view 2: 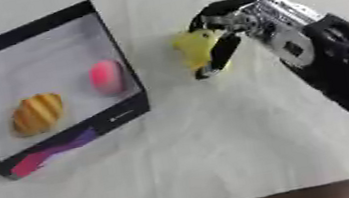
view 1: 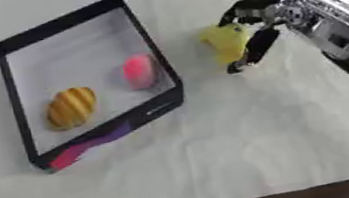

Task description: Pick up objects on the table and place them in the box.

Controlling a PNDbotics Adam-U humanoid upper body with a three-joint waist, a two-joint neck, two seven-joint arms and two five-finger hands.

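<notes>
Your right hand (view 2: pixel 229 31) comes in from the right edge and sits in the upper middle of the frame, its fingers and thumb curled round a yellow object (view 1: pixel 224 43) whose exact kind you cannot make out from here. The object lies just right of the box (view 1: pixel 155 48), close to its black right-hand wall but apart from it, and whether it has left the white table cover (view 1: pixel 222 154) or still rests on it is not clear. The box fills the upper left of the frame, and inside it already lie a striped orange-yellow bread-like piece (view 1: pixel 71 107) towards the lower left and a pink rounded piece (view 1: pixel 139 71) by the right wall. So you look to be at the grasp of the third item. Next, lift enough to clear that wall, carry leftwards, and release over the bare floor between the two pieces. Your left hand shows in neither view.
</notes>
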